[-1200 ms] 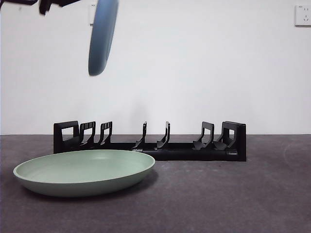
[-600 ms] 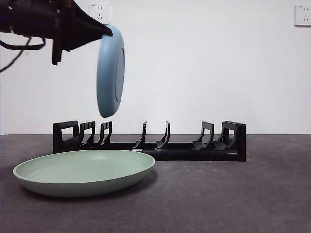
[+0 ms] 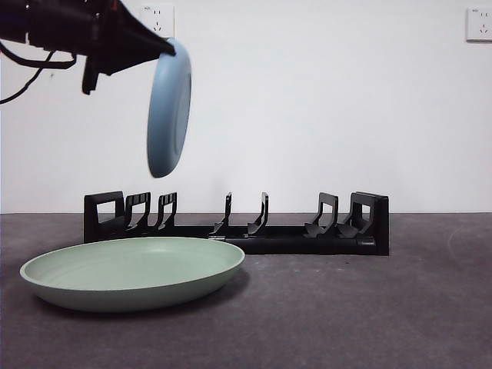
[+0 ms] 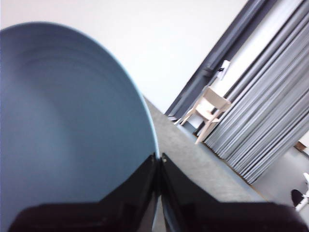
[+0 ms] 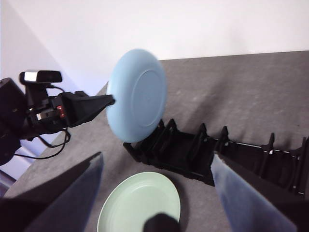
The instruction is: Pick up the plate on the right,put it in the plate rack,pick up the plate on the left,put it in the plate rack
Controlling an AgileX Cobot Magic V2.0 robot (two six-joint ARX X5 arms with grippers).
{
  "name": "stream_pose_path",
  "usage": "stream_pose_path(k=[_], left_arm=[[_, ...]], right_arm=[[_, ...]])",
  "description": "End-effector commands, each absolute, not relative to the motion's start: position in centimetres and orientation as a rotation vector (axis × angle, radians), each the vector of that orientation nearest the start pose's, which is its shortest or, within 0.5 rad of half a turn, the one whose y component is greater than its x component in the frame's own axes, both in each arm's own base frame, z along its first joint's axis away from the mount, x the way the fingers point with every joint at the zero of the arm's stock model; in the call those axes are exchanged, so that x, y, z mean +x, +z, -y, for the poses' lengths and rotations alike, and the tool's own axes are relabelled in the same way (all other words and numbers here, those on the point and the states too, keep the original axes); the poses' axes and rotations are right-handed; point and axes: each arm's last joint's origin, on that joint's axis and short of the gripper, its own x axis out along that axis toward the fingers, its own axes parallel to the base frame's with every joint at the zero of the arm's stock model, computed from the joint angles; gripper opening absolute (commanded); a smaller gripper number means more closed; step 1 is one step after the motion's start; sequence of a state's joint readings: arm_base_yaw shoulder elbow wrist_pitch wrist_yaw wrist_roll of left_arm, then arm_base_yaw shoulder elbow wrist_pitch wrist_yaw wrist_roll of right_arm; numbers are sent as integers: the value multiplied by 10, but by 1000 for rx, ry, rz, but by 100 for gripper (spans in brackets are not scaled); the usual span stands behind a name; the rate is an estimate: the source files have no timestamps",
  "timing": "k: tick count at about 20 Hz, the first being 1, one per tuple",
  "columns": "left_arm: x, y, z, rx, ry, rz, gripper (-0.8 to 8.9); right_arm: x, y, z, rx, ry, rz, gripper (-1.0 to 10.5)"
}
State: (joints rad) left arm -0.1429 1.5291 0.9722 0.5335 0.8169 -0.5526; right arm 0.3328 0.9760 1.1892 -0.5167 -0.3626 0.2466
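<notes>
Since a second ago the blue plate has come down from the top edge of the front view and now hangs almost upright in the upper left of the frame, above the left end of the plate rack and clear of its prongs. Over the last half second it has barely shifted, tilting slightly. The left gripper reaches in level from the upper left, its two black jaws pinched tight on the plate's top rim; its wrist view shows the jaws meeting on the rim. The right gripper hovers high over the table with jaws spread wide and nothing between them.

A green plate lies flat on the dark grey table in the lower left, just in front of the rack. Behind stands a white wall with a socket at the upper right.
</notes>
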Motion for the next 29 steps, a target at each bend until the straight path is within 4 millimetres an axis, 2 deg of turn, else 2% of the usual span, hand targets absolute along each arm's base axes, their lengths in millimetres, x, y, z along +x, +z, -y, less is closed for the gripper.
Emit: stream_pose_path(k=[1,11,29], left_arm=[[332,282,62,-479,-910,-289,-9],[338,267,61,-483,-935,-354,-9],[337,269,66,-475,-975,-344,-9]], right_arm=[[176,406,-72,225,648,-375,375],[177,406,-72,222,648,-374,374],[179,404,-73,219,648,-380,374]])
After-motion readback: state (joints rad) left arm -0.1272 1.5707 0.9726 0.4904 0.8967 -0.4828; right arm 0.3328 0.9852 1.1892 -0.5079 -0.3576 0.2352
